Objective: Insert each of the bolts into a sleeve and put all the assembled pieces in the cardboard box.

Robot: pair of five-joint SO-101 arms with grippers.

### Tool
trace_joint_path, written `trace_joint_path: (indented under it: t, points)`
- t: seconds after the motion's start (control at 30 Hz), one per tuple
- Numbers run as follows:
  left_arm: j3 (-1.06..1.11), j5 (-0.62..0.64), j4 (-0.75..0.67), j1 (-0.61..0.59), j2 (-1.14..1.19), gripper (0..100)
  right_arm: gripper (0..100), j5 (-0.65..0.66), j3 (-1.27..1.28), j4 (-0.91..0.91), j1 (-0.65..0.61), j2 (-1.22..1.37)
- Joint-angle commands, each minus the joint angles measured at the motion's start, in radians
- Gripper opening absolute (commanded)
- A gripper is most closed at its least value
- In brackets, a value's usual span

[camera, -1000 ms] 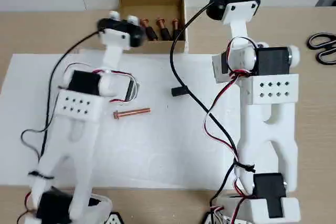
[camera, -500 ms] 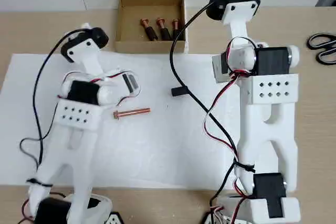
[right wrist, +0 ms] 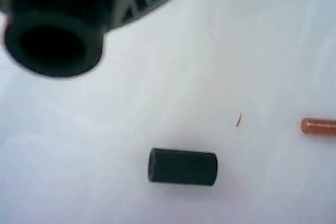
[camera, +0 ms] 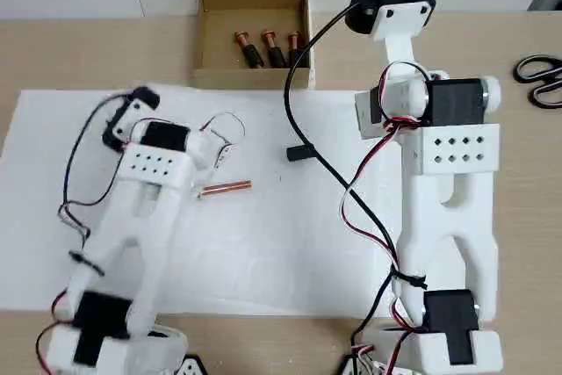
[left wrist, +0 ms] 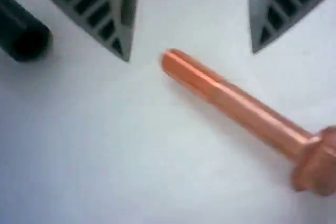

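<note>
Left end effector (left wrist: 190, 53), spread wide, hovers over the copper bolt (left wrist: 236, 106) near a black sleeve (left wrist: 23, 32).

My left claw (left wrist: 189, 51) hangs with its fingers (left wrist: 105, 9) spread. Between them I see bare white sheet (left wrist: 105, 156), with the bolt (left wrist: 236, 103) ending in line with that gap. The sleeve (left wrist: 23, 35) lies just outside one finger, not touching it. Farther off, the right arm (camera: 448, 155) trails a black cable (camera: 287, 94) past the sleeve and the near corner of the box (camera: 250, 78).
</note>
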Motion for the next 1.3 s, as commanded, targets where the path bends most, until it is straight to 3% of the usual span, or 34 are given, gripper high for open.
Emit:
trace_joint_path:
  t: [0.0,0.43,0.73,0.93,1.07,1.17,1.27]
  points:
    - [-0.012,0.052,-0.026,0.0,0.075,14,0.4,0.011,-0.035,0.005,-0.001,-0.051]
    - [-0.01,0.152,-0.068,-0.005,0.196,14,0.4,0.011,-0.035,0.005,-0.001,-0.051]
    - [-0.008,0.155,-0.095,-0.083,0.282,14,0.4,0.011,-0.035,0.002,0.001,-0.044]
    - [-0.012,0.155,-0.095,-0.077,0.31,0,0.4,0.011,-0.035,0.001,0.001,-0.044]
    - [-0.015,0.147,-0.095,-0.075,0.308,1,0.4,0.011,-0.035,0.001,0.001,-0.044]
    - [-0.056,0.146,-0.068,-0.069,0.307,1,0.5,0.011,-0.035,-0.001,0.001,-0.044]
    - [-0.177,0.083,0.077,-0.043,0.295,1,0.5,0.011,-0.035,-0.001,0.001,-0.044]
